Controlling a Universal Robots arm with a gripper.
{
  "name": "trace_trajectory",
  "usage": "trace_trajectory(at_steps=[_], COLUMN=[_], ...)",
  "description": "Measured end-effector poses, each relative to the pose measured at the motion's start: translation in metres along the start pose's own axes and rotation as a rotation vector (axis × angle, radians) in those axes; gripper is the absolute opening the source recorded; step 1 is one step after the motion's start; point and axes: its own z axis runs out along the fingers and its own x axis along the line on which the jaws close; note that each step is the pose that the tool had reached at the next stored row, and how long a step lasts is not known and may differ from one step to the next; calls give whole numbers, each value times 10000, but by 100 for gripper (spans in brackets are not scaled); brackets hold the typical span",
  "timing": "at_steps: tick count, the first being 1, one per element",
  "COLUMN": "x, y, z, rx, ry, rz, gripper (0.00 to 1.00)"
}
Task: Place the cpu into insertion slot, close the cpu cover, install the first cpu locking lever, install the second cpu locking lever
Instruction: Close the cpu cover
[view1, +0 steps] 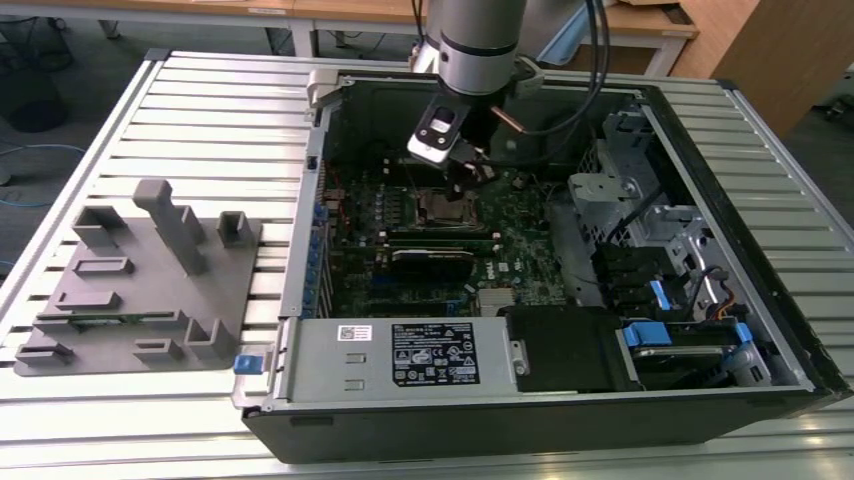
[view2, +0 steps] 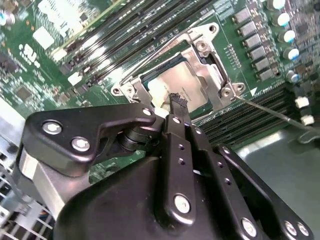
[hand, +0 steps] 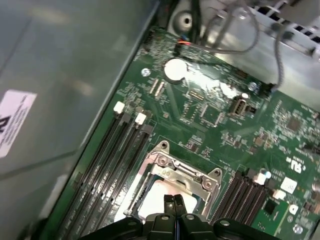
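Exterior high, wrist views near insertion slot (view2: 200, 62)

— Any way down to the insertion slot (view1: 443, 207)?
— From above only, at the centre of the exterior view, and the gripper (view1: 469, 172) hangs right over it.
— The sides?
— The drive cage (view1: 617, 192) crowds the exterior view's right and the power supply (view1: 320, 360) the lower edge. Cables (view1: 603, 40) drape overhead. A thin locking lever (view2: 272, 111) sticks out from the slot's corner.
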Motion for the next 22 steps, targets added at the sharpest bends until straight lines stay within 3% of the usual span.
trace_trajectory(at_steps=[5, 13, 22], x=[0, 0, 0], y=[0, 0, 0], z=[0, 0, 1], rx=[-30, -36, -82], ry=[13, 15, 40], rz=[-869, -1013, -2599], gripper=[11, 11, 11])
